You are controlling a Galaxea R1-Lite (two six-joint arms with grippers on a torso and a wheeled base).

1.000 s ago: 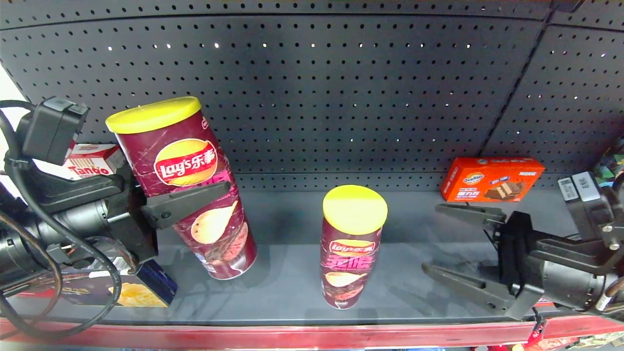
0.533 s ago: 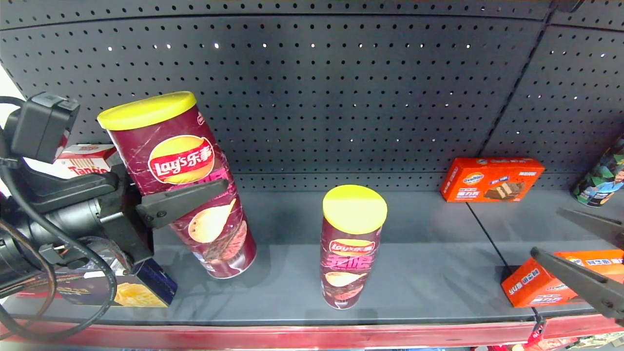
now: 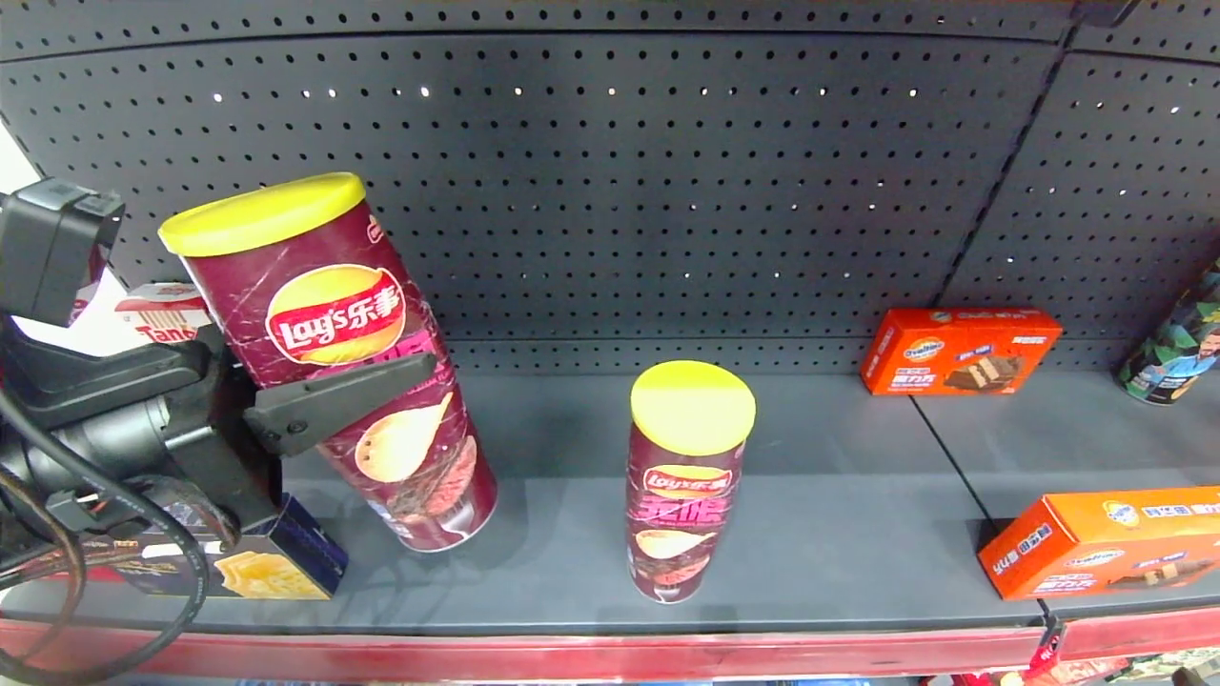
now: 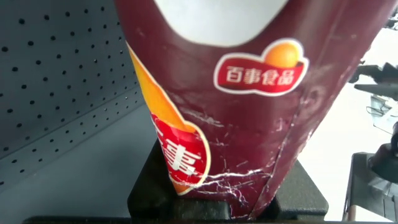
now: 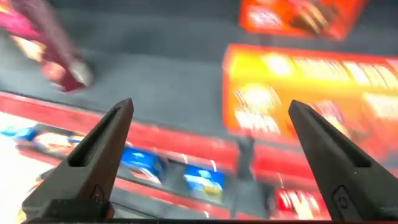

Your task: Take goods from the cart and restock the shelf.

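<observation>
A dark grey metal shelf (image 3: 839, 534) with a red front lip and a perforated back panel (image 3: 667, 191) sets the scene for a restocking run. At about nine o'clock from the shelf's middle, the robot's left claw (image 3: 381, 376) is clamped across the waist of a tall maroon cardboard chip canister with a yellow plastic lid (image 3: 324, 314). The canister leans, its lid tipped toward ten o'clock and its base low over the shelf. Whether the base touches the shelf cannot be told. A matching maroon canister with a yellow lid (image 3: 691, 486) stands upright near the middle, well apart from the held one.

From that standing canister, a flat orange carton (image 3: 958, 350) lies at two o'clock against the back panel. A second orange carton (image 3: 1106, 543) sits at four o'clock by the front lip. A dark blue box (image 3: 257, 562) lies at eight o'clock, beneath the left arm.

The right claw (image 5: 210, 106) is spread wide and empty, low before the shelf's red lip, with an orange carton beyond it.

The step in hand appears to be setting down the held canister. The next move likely calls for righting it, seating its base flat at nine o'clock of its twin, and then releasing it without nudging either one.
</observation>
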